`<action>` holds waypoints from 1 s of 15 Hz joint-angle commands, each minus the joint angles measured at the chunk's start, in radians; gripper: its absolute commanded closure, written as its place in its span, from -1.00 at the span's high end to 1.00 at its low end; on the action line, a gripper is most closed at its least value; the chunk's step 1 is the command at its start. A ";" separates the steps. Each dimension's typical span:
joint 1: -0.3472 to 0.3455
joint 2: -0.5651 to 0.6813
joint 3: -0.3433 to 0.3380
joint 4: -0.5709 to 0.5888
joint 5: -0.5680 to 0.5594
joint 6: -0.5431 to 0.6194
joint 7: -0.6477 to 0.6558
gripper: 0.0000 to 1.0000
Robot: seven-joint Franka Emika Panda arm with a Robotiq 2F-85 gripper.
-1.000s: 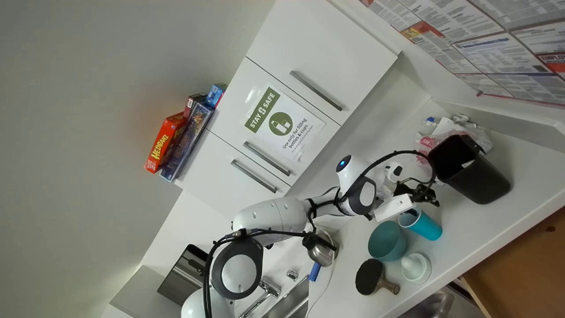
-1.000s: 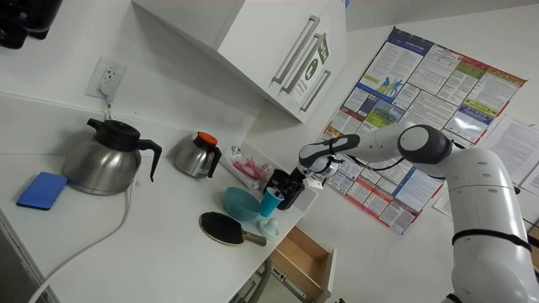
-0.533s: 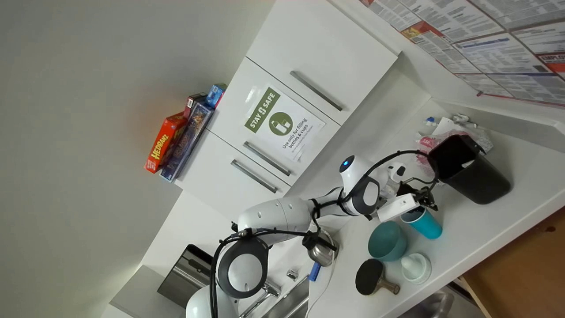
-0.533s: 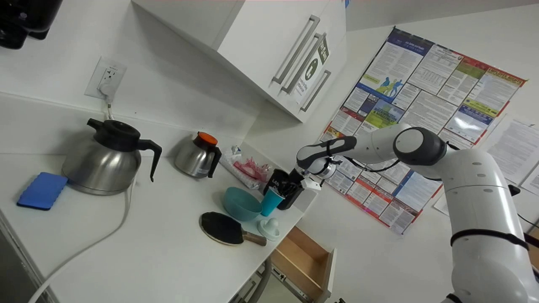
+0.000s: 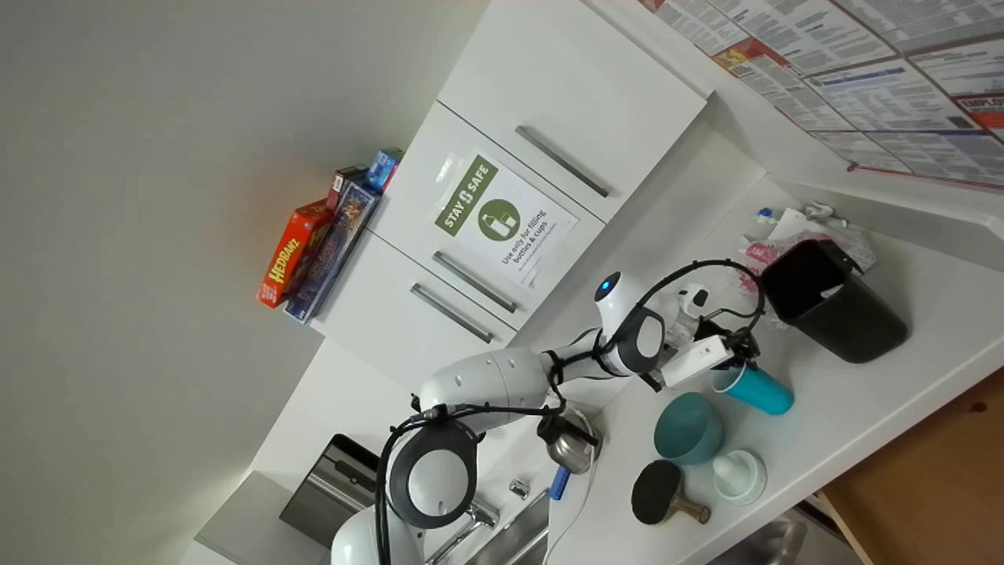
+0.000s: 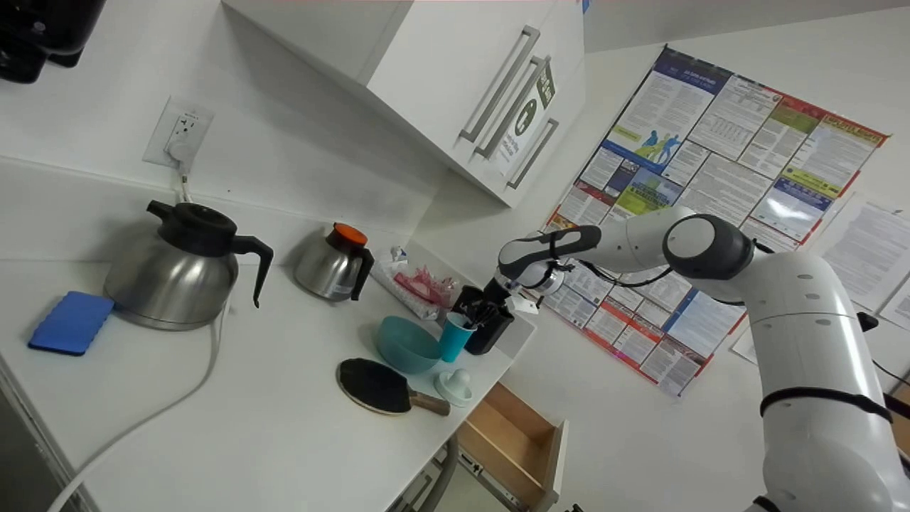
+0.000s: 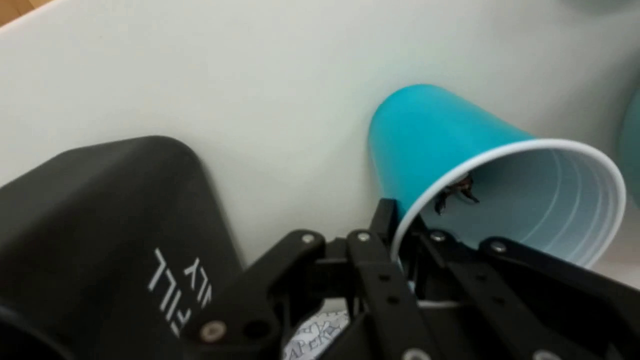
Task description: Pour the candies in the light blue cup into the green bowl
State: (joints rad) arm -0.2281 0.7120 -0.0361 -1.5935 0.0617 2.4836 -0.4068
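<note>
Beside the green bowl (image 6: 409, 346): light blue cup (image 5: 759, 391), apparently candies (image 7: 465, 187) inside. We see fingers (image 7: 385, 216) clamped on its wall, one in, one out. Grasping step, we judge; next calls for raising it over the bowl, then tipping.

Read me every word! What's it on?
"STAY SAFE": cupboard sign
"Use only for filling bottles & cups": same sign
"HEDBANZ": red box
"EMPLO", cut off: wall poster
"…LL …LY", upside down: black bin
"APER", partly hidden: white patch
Too small: other boxes, wall sheets, remaining poster and sign print
</note>
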 commanded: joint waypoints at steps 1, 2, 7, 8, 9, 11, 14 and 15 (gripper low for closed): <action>0.052 -0.082 -0.025 -0.014 -0.102 -0.083 0.054 -0.97; 0.072 -0.108 -0.033 -0.029 -0.141 -0.091 0.062 -0.97; 0.167 -0.212 -0.052 -0.071 -0.337 -0.145 0.087 -0.97; 0.182 -0.224 -0.052 -0.076 -0.371 -0.153 0.093 -0.97; 0.196 -0.236 -0.051 -0.087 -0.404 -0.154 0.091 -0.97; 0.225 -0.258 -0.059 -0.121 -0.483 -0.131 0.106 -0.97; 0.251 -0.277 -0.069 -0.181 -0.608 -0.065 0.134 -0.97; 0.253 -0.279 -0.070 -0.201 -0.644 -0.035 0.135 -0.97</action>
State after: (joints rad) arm -0.0028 0.4836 -0.0788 -1.6993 -0.4871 2.3735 -0.3023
